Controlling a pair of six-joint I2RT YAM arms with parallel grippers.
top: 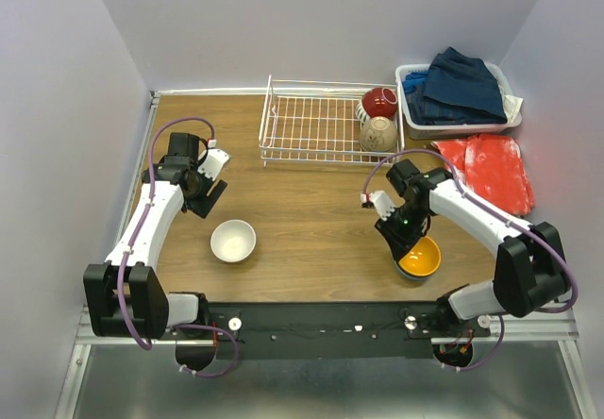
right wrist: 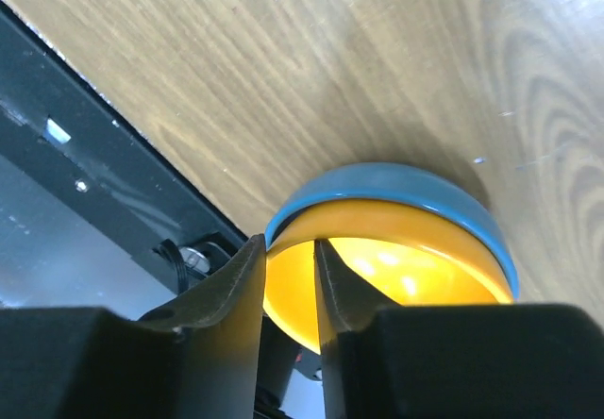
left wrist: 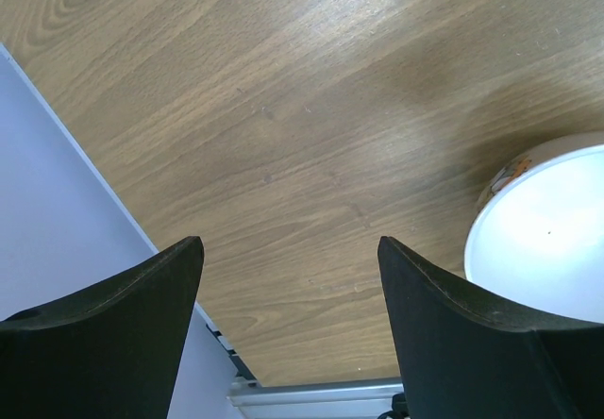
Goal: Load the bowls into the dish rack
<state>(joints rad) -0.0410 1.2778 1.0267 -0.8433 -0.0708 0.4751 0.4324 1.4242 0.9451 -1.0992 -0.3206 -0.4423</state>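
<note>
The step now is picking up the orange bowl (top: 422, 260), which is nested in a blue bowl. The pair sits on the desk (top: 311, 207) close to the near edge, right by the black rail (top: 311, 320). The right fingers (right wrist: 289, 259) are close together at its rim, one inside and one outside. I cannot tell if they squeeze it tight. The bowl is not lifted.

The left fingers (left wrist: 290, 249) are wide open and hold nothing. They hang over bare wood, near the white bowl (top: 232, 241).

The dish rack (top: 283, 126) stands at the far side. A red bowl (top: 379, 101) and a tan bowl (top: 378, 134) are in its right end. The rest of it has room.

Next, I think, comes a firm pinch and a lift straight up, so the bowl does not slip off the edge. Then it must go over the rack's low side and come down beside the two bowls, not on them. The desk between is open. The basket of blue clothes (top: 512, 108) and the red cloth (top: 491, 169) lie to the right, so the arm should keep off them.
</note>
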